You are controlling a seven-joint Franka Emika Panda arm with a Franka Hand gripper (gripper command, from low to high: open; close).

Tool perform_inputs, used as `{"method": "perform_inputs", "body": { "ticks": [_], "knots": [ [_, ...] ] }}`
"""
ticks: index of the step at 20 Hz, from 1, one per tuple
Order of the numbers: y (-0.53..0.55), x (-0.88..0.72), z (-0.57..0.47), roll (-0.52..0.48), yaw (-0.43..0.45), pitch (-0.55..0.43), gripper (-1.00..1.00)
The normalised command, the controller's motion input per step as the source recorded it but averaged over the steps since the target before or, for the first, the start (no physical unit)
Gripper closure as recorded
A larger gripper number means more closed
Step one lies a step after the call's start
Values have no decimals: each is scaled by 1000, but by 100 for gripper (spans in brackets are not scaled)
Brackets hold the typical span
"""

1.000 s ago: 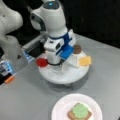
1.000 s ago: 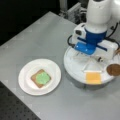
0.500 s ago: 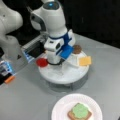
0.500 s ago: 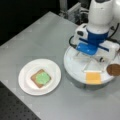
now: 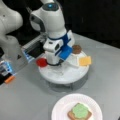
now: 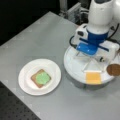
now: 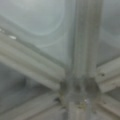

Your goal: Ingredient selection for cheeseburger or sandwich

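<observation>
arm upright, gripper (image 5: pixel 53 63) low over white tray (image 5: pixel 75 75), grip state unclear

The white and blue robot gripper (image 6: pixel 93 53) is lowered over the round white divided tray (image 6: pixel 75 66); its jaws are hidden behind the blue housing. The square yellow toy cheese slice (image 6: pixel 93 77) lies on the tray just below the jaws. The round dark brown toy patty (image 6: pixel 113 69) sits at the tray's right edge. Well apart, left of the jaws, the white paper plate (image 6: pixel 26 75) on the grey surface (image 6: pixel 37 37) carries a brown toy toast square (image 6: pixel 34 80) topped by a green toy lettuce disc (image 6: pixel 42 78).
</observation>
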Motion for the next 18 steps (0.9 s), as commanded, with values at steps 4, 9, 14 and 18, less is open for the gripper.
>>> {"method": "perform_inputs", "body": {
  "ticks": [4, 9, 14, 18],
  "knots": [
    [44, -252, -203, 138, -55, -247, -100],
    [44, -225, -232, 158, -48, -247, -100],
    [51, -240, -230, 164, -41, -230, -100],
    [23, -277, -188, 159, -44, -226, -100]
  ]
}}
